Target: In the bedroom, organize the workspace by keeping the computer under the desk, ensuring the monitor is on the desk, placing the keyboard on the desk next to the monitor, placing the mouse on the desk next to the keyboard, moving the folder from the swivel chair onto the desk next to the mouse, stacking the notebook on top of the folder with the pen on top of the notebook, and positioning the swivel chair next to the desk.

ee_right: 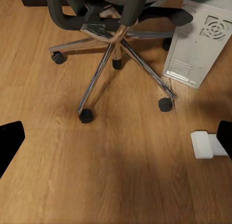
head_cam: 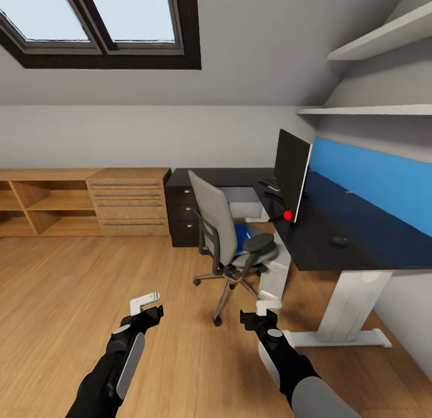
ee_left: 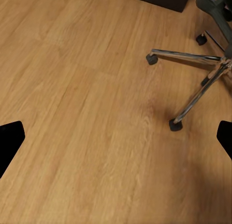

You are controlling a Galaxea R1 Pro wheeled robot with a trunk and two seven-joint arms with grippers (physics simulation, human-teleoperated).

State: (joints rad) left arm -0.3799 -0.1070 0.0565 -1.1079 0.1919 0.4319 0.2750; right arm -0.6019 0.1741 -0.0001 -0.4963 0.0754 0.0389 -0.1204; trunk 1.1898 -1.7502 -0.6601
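Head view: swivel chair (head_cam: pixel 231 238) beside the desk (head_cam: pixel 360 238), folder (head_cam: pixel 243 235) on its seat; monitor (head_cam: pixel 292 173) edge-on, mouse (head_cam: pixel 339 241) a dark blob
Right wrist: computer (ee_right: pixel 200 43) by chair castors
Left gripper (head_cam: pixel 147 307), right gripper (head_cam: pixel 259 313): fingers spread wide, empty

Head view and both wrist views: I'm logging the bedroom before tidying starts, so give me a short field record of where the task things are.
desk: against the right wall, glossy black top
monitor: upright on the desk
keyboard: on the desk beside the monitor
mouse: on the desk, nearer the robot
folder: blue, lying on the swivel chair seat
computer: white tower on the floor by the chair base
left gripper: open, empty, over bare floor
right gripper: open, empty
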